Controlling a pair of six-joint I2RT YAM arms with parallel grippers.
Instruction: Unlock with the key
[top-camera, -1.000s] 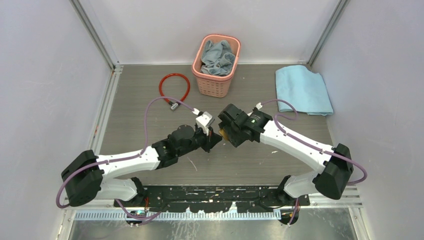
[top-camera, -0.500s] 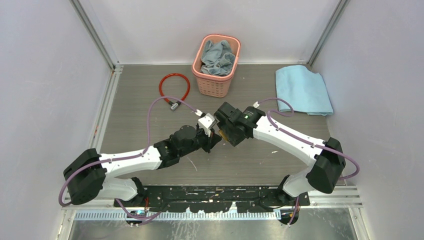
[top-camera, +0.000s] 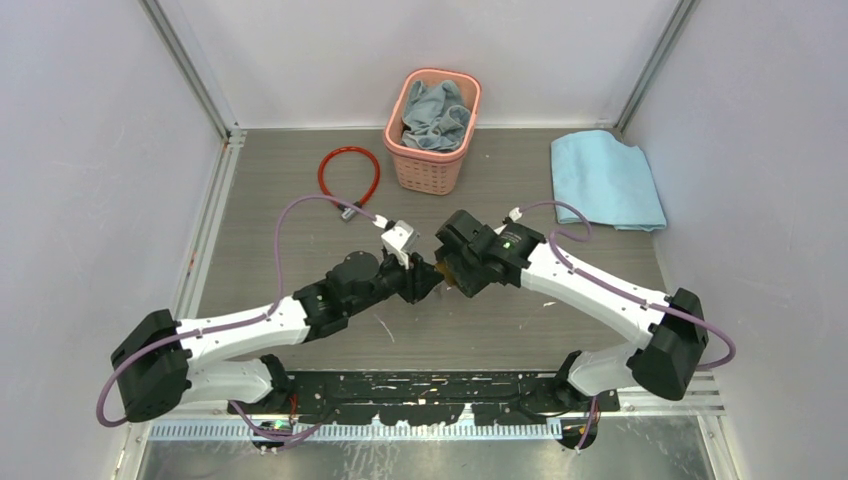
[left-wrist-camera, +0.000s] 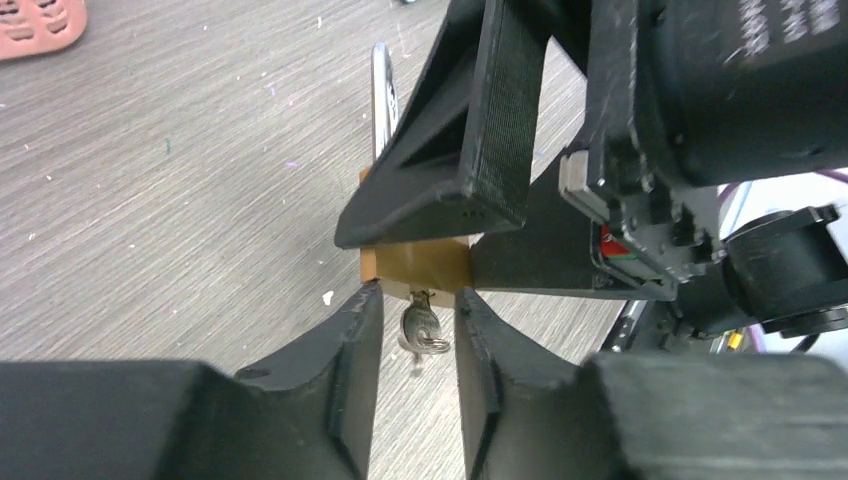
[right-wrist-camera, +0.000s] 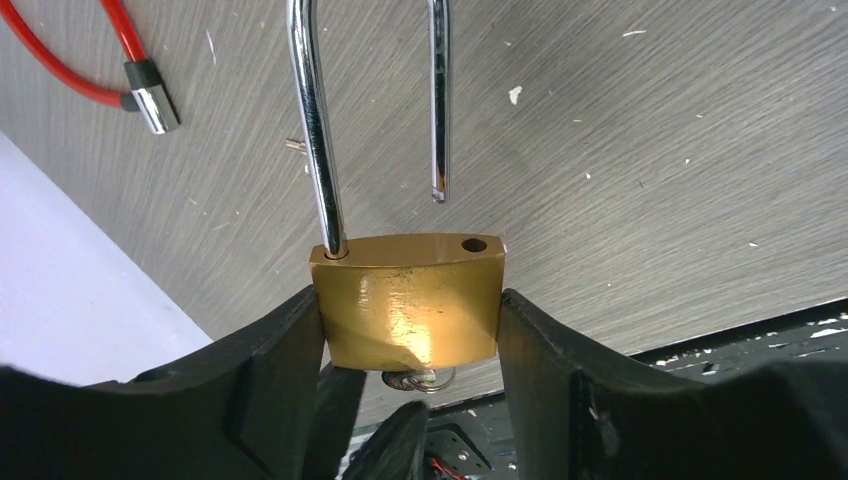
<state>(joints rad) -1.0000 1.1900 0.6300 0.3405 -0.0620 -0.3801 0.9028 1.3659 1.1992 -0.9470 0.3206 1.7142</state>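
Top view: grey wood-grain table (top-camera: 260, 230) with white walls (top-camera: 100, 150) on 3 sides. A pink basket (top-camera: 430, 170) with a grey cloth (top-camera: 437, 112) in it stands at the back. A red cable loop (top-camera: 349, 150) lies to its left, and a light blue cloth (top-camera: 605, 180) lies back right. The left gripper (top-camera: 424, 282) and right gripper (top-camera: 452, 270) meet nose to nose at centre.

Left wrist: jaws slightly spread. The key (left-wrist-camera: 425, 330) hangs between the 2 fingers, with a gap on each side, seated in the base of the brass padlock (left-wrist-camera: 415, 262).

Right wrist: jaws pinch the padlock body on both sides. The free leg of the shackle (right-wrist-camera: 437, 100) is out of its hole. The key head sits just under the body.
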